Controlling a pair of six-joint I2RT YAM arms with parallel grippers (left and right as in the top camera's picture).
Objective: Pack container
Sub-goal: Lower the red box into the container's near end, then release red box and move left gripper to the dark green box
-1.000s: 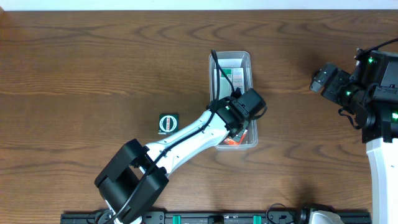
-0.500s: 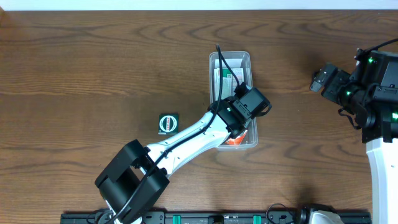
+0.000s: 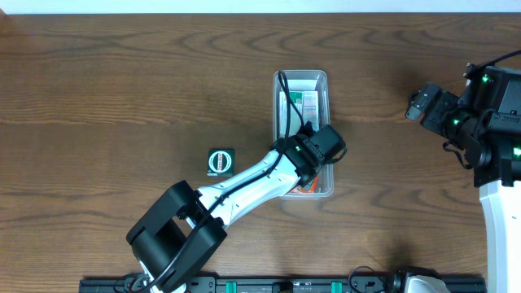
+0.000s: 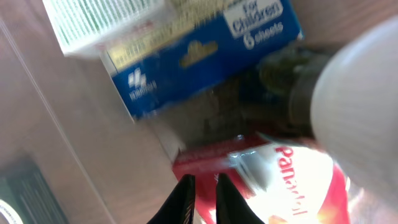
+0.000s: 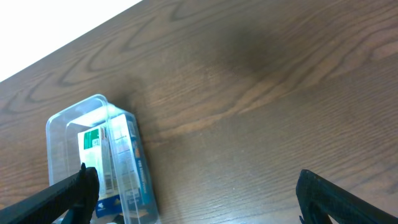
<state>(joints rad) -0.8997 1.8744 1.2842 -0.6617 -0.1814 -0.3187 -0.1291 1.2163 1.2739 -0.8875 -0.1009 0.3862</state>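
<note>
Container (image 3: 301, 74) lay beneath left gripper (image 4: 204, 183), partly packed, blue box (image 4: 199, 56) and red box (image 4: 280, 180) inside; left gripper was pinched together, nothing seen held; right gripper (image 3: 422, 104) stood spread wide, empty, well apart from container; green packet (image 3: 221, 160), to the left of left gripper and outside container, was apparently yet to pack.

The overhead view is sharp and evenly bright, shadows faint on the surface (image 3: 122, 81). The left wrist view is slightly blurred — the blue box's print is readable, glare whitens the red box (image 4: 298, 186). Right wrist view is clear.
</note>
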